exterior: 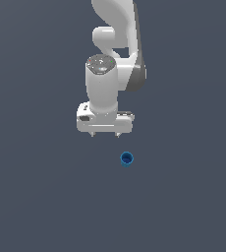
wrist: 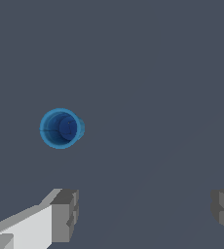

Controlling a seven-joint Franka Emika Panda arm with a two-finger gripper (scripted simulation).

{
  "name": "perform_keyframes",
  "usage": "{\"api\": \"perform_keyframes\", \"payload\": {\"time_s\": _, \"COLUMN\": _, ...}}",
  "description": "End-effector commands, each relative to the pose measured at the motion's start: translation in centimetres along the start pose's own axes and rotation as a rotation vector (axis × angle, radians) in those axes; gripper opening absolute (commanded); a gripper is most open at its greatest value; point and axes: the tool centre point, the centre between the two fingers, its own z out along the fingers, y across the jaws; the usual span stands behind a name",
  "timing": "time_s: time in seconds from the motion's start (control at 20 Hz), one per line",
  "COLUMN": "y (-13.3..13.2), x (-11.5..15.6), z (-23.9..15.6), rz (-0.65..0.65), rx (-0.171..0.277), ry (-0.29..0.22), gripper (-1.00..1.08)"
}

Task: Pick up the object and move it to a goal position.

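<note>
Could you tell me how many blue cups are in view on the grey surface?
1. The blue cup stands alone on the grey surface, below the open gripper and slightly toward the exterior view's right, not between its fingers. Nothing seems hidden.

The cup is bright blue, and its hollow middle is a darker blue. The arm is white with a dark grey strip down one side. Its round cap is dark grey with tiny red and green marks. The gripper is white, and its fingers have grey pads. The floor is plain dark blue-grey all over, with no pattern.
</note>
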Motion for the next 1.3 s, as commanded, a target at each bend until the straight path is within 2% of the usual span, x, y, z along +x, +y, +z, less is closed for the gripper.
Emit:
{"api": "perform_keyframes", "payload": {"time_s": 0.0, "y": -0.3, "x": 0.2, "z": 0.3, "rz": 0.022, "rx": 0.001, "ry": -0.001, "gripper": 1.0}}
{"api": "perform_keyframes", "payload": {"time_s": 0.4, "y": -2.1, "x": 1.3, "z": 1.9, "rz": 0.144, "rx": 0.005, "ry": -0.008, "gripper": 1.0}}
{"api": "perform_keyframes", "payload": {"time_s": 1.25, "y": -7.8, "x": 3.7, "z": 7.1, "rz": 0.502, "rx": 0.002, "ry": -0.027, "gripper": 1.0}}
